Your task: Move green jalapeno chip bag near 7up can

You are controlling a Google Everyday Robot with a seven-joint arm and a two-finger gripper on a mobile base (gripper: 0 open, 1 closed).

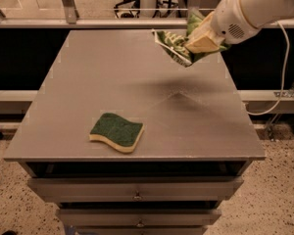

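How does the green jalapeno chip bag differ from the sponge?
The green jalapeno chip bag hangs in the air, clamped by the gripper over the far right of the table; the sponge lies flat near the front edge. The bag is crinkled and light green with white print; the sponge is wavy, dark green over yellow. Both are green.
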